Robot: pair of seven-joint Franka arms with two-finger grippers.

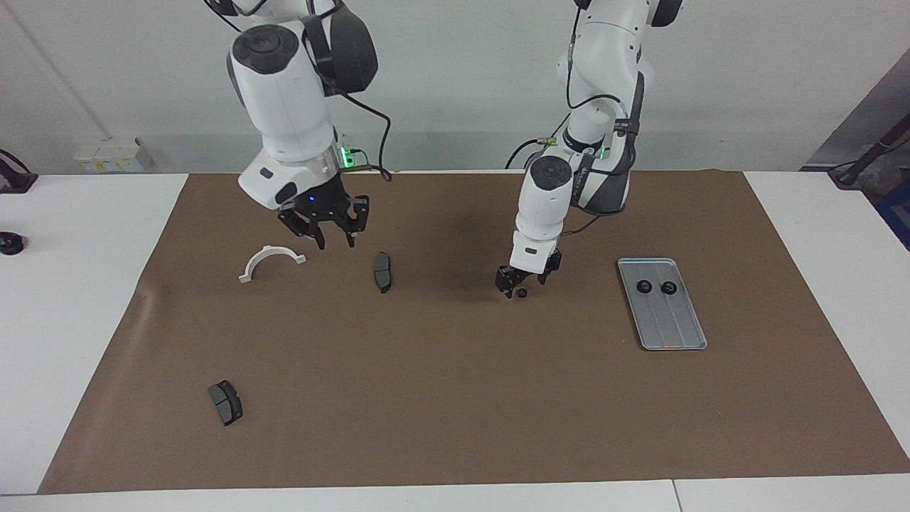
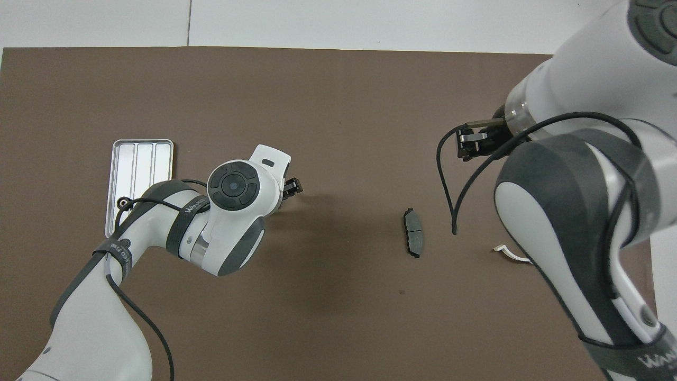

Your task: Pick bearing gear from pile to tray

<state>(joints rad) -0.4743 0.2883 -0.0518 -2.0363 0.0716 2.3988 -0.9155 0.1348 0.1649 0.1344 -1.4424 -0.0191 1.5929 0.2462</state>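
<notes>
Starting at the robots' end of the table, my right gripper [image 1: 335,238] hangs well above the brown mat [image 1: 455,398], over the stretch between the white bracket [image 1: 270,259] and the upper brake pad [image 1: 382,272]. It carries nothing, and its fingers are parted about halfway.

A little farther out, the bracket and that brake pad lie flat on the mat toward the right arm's end, apart from each other.

In the same row, near the middle of the table, my left gripper [image 1: 522,284] is down low at the loose gear [image 1: 522,293], which sits on the mat. The jaws are released, standing apart around the gear, and I see no grip on it.

Toward the left arm's end lies the tray [image 1: 665,327], well apart from the loose gear. The first tray gear [image 1: 644,286] and the second tray gear [image 1: 668,287] sit side by side in the tray's end nearer the robots.

Farthest out, toward the right arm's end, the lower brake pad [image 1: 225,402] lies alone on the mat.
</notes>
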